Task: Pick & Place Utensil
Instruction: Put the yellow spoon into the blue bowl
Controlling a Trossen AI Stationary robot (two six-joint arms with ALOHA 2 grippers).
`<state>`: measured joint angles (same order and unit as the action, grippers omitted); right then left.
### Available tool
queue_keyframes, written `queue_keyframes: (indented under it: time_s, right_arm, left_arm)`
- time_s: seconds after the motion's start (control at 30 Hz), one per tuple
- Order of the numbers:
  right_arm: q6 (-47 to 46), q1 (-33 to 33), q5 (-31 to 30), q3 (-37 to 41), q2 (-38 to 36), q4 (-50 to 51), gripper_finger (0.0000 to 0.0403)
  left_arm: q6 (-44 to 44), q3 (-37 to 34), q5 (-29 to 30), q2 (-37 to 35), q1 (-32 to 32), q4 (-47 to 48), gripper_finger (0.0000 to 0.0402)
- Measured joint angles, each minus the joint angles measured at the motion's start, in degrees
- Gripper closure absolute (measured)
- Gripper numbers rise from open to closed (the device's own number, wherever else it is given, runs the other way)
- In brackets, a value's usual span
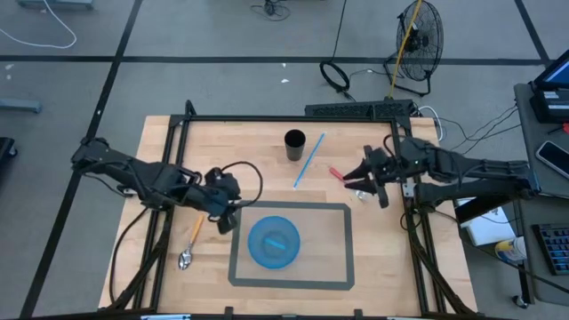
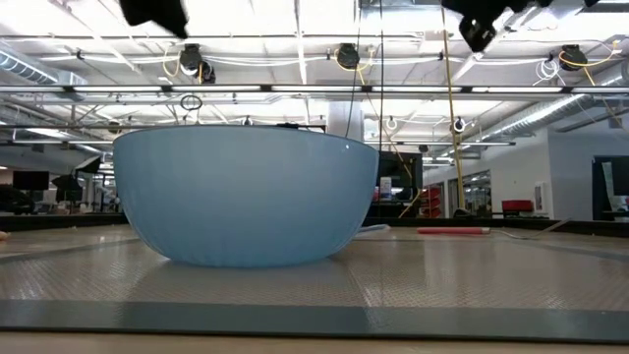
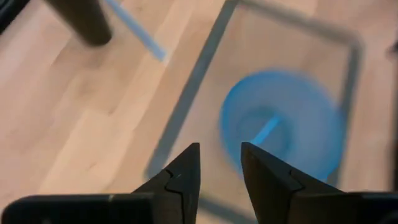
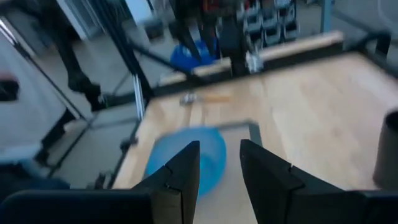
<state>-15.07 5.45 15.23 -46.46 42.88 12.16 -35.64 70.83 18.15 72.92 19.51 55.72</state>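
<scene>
Bowl: a blue bowl (image 1: pixel 273 242) sits inside the grey taped frame (image 1: pixel 348 240) on the table (image 1: pixel 160 160)
Blue stick: a blue utensil (image 1: pixel 278 240) already lies in the bowl, slanted

Spoon: the spoon (image 1: pixel 190 242) lies flat on the wood, left of the frame, just beside the left gripper
Which way it points: its long line runs near to far; the shiny scoop end is at the near edge and the orange handle points away toward the arm
How it will handle: I think it is light and stiff, and it will not break; the metal scoop looks slippery, so the handle is the best place to hold, near its middle

Straw: a long blue straw (image 1: pixel 308 160) lies slanted by the black cup (image 1: pixel 294 145)
Red thing: a small red utensil (image 1: pixel 338 174) lies by the right gripper

Left gripper: the left gripper (image 3: pixel 219 169) hangs by the frame's far left corner, by the bowl; its fingers are apart and hold nothing
Right gripper: the right gripper (image 4: pixel 217 163) waits over the right side of the table, fingers apart with nothing between them

What is left: the spoon is not yet picked up
</scene>
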Motion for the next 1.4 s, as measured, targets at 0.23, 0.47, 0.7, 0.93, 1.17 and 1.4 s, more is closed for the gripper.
queue_keyframes:
  time_s: [0.23,0.47,0.7,0.93,1.17,1.4]
  right_arm:
    - [-10.15,0.57,-4.98,0.00,3.21,-6.92,0.0291]
    - [-15.02,-0.49,-7.66,0.00,7.17,-8.07,0.0291]
    - [-14.79,-3.29,-12.72,0.00,8.44,-6.40,0.0291]
    - [-16.59,-3.69,-19.70,-0.02,8.71,8.38,0.0291]
    - [-18.27,-3.63,-23.78,-0.02,10.98,20.70,0.0291]
    - [-12.51,-1.22,-27.29,-0.02,11.60,19.80,0.0291]
  left_arm:
    - [-0.13,0.00,1.43,-0.06,0.18,15.21,0.0303]
    - [-4.43,-4.64,7.09,-4.08,2.66,21.23,0.0296]
    - [-21.13,-14.94,3.82,-12.27,4.77,18.52,0.0282]
    - [-40.28,-23.35,2.74,-20.25,6.72,12.40,0.0279]
    - [-46.33,-25.75,-0.16,-20.73,7.26,9.31,0.0271]
    - [-51.78,-25.75,-9.75,-17.61,5.61,12.05,0.0266]
